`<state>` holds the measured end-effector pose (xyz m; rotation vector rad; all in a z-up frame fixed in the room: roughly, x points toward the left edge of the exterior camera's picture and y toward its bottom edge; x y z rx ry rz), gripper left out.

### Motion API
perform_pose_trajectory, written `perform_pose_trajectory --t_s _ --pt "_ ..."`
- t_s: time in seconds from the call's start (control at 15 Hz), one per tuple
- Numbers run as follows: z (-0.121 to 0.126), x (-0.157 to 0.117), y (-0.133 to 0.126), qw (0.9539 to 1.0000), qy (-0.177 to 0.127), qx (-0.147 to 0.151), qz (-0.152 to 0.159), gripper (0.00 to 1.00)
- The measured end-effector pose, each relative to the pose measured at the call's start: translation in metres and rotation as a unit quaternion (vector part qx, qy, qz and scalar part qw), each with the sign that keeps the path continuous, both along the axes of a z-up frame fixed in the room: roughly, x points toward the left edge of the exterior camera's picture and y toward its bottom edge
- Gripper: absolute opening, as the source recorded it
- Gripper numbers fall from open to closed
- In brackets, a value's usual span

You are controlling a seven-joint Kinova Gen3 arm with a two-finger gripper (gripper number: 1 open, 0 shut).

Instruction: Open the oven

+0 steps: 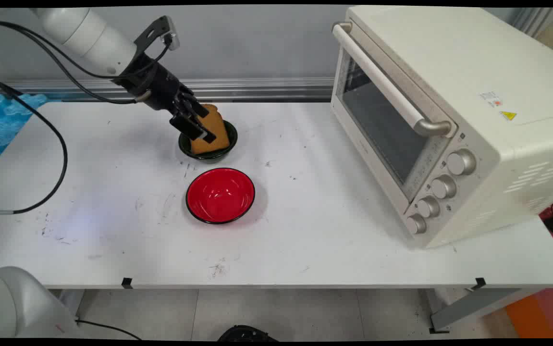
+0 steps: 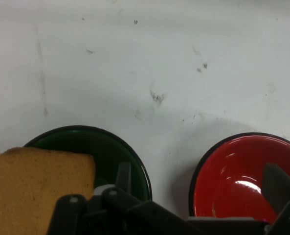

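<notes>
A slice of brown toast (image 1: 217, 129) stands tilted in a small dark green bowl (image 1: 184, 149) at the middle back of the table. My gripper (image 1: 198, 126) hangs right at the bowl's left side, against the toast. In the hand view the gripper (image 2: 198, 183) is open. The toast (image 2: 37, 188) lies outside the left finger (image 2: 122, 176), over the green bowl (image 2: 113, 154), and nothing sits between the fingers. A red bowl (image 1: 220, 194) with a black rim stands empty just in front of the green one; the right finger (image 2: 278, 183) hangs over the red bowl (image 2: 233, 178).
A large cream toaster oven (image 1: 444, 115) with its door shut fills the table's right side. Black cables (image 1: 60, 158) hang from the arm over the table's left part. Blue padding (image 1: 2, 120) lies beyond the left edge.
</notes>
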<state>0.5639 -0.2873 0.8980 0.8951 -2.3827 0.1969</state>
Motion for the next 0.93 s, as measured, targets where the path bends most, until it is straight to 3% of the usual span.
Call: perform_pose_trajectory --t_s 0.53,0.93 --pt "0.012 -0.012 -0.012 0.9999 -0.007 -0.01 -0.011 1.0" --pt "0.029 -0.034 -0.035 0.9997 0.0 -0.024 -0.004 1.0"
